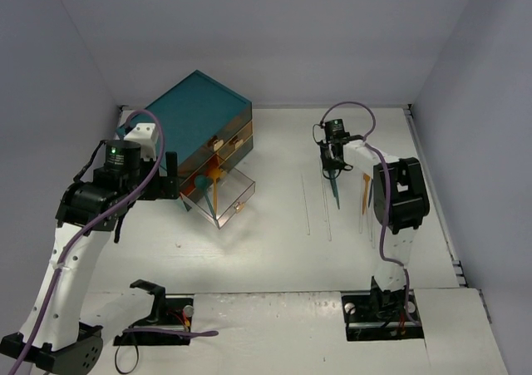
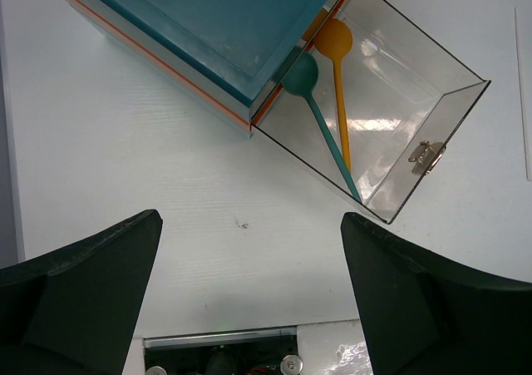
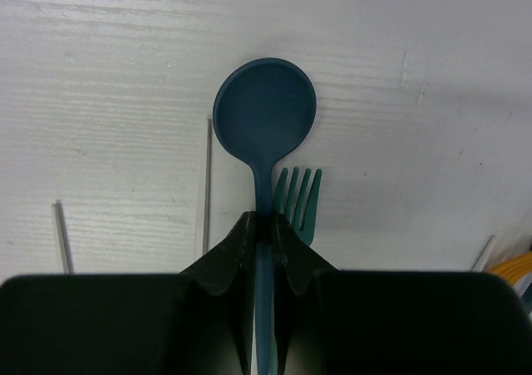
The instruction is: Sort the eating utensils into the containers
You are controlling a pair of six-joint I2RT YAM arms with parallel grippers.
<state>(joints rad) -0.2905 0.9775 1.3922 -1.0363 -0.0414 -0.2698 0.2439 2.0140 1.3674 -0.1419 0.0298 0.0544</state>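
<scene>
Right arm's jaws pinch a blue spoon point(image 3: 264, 113); left arm's jaws gape empty.
The smooth, round-bowled spoon is nipped by its thin handle over the white grained surface point(image 3: 100, 76), a teal fork point(image 3: 301, 199) lying just behind it. Before the wide-spread left jaws, a clear plastic drawer point(image 2: 449, 125) holds a teal spoon point(image 2: 320, 134) and an orange spoon point(image 2: 339, 101).

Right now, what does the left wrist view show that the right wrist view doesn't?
Only left wrist: the teal chest, its pulled-out clear drawer holding a teal spoon and an orange spoon, and the open left tool. Only right wrist: the right tool shut on a blue spoon, a teal fork beside its handle. Both: the white table.
</scene>
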